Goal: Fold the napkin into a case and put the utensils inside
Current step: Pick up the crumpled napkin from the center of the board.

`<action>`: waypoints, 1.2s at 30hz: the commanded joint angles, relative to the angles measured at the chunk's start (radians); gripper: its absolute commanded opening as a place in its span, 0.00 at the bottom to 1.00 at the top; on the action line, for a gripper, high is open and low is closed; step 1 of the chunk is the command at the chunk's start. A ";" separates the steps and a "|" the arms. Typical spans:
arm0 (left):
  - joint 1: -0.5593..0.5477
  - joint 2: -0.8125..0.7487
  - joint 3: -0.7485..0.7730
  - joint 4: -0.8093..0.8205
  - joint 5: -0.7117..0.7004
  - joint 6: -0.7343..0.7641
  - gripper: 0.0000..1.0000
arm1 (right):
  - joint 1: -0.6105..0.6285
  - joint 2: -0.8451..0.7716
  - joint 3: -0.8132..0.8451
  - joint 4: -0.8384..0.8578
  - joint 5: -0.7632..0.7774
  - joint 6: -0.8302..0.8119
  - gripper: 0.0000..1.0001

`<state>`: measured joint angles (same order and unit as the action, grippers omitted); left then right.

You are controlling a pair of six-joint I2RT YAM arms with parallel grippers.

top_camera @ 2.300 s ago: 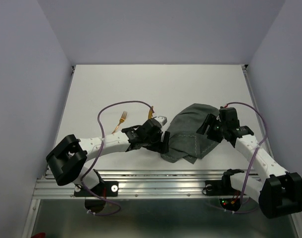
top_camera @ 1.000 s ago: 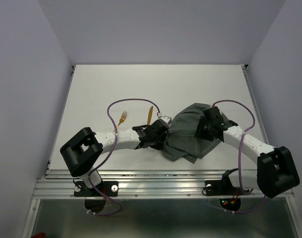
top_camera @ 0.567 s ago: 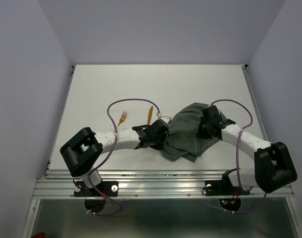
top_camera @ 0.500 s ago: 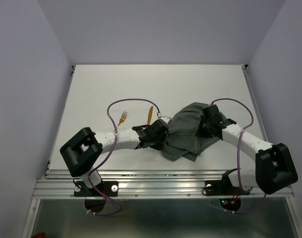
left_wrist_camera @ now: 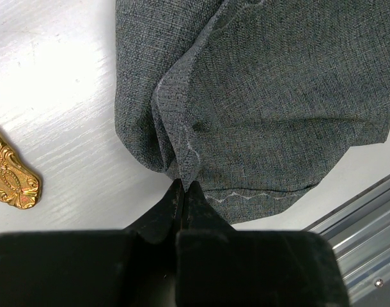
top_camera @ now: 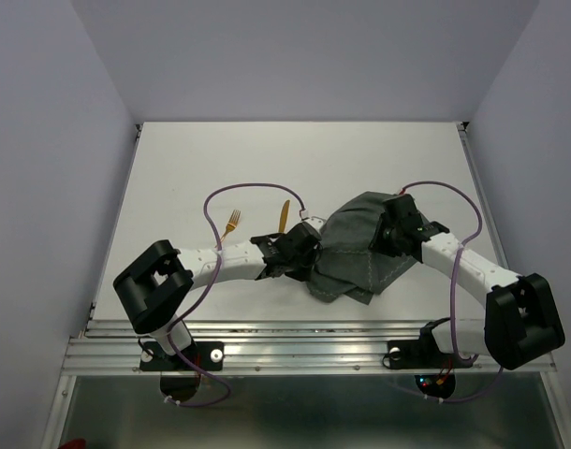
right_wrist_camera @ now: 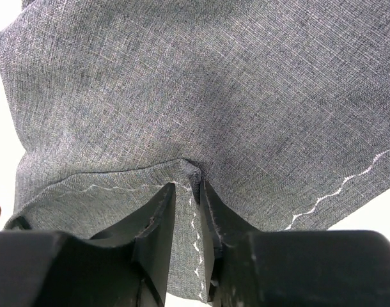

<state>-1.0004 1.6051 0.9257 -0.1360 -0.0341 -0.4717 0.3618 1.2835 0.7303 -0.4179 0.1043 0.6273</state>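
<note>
Now: left gripper [left_wrist_camera: 182,187] clamped tight on napkin [left_wrist_camera: 278,96] hem, 9 o'clock side. At 3 o'clock, right gripper [right_wrist_camera: 187,187] nips a raised fold.

The napkin [left_wrist_camera: 265,96] runs past the top edge of both wrist views. A utensil handle [left_wrist_camera: 13,182] is cut by the left edge; overhead, the fork [top_camera: 232,223] has four tines

— What colour is the napkin [top_camera: 356,245]?
— Dark grey with a fine flecked weave and a pale wavy stitched line by the hem.
— The fork [top_camera: 231,224] and knife [top_camera: 285,217]?
— Golden orange; one handle [left_wrist_camera: 9,180] has raised scrollwork.
— Everything else?
— White table [top_camera: 295,159], white arms [top_camera: 220,264] with black joints, purple cables [top_camera: 253,187].
</note>
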 commanded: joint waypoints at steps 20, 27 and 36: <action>-0.004 -0.022 0.090 -0.060 -0.038 0.053 0.00 | 0.006 -0.030 0.001 0.025 0.070 0.009 0.01; 0.080 0.085 0.318 -0.183 -0.188 0.207 0.00 | 0.006 0.026 0.244 -0.018 0.267 -0.092 0.01; 0.315 0.281 0.943 -0.300 -0.139 0.407 0.00 | -0.172 0.311 0.918 -0.021 0.328 -0.310 0.01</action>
<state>-0.7441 1.8530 1.6245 -0.3878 -0.1589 -0.1894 0.2676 1.5261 1.4055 -0.4797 0.3733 0.4274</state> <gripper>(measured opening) 0.035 0.015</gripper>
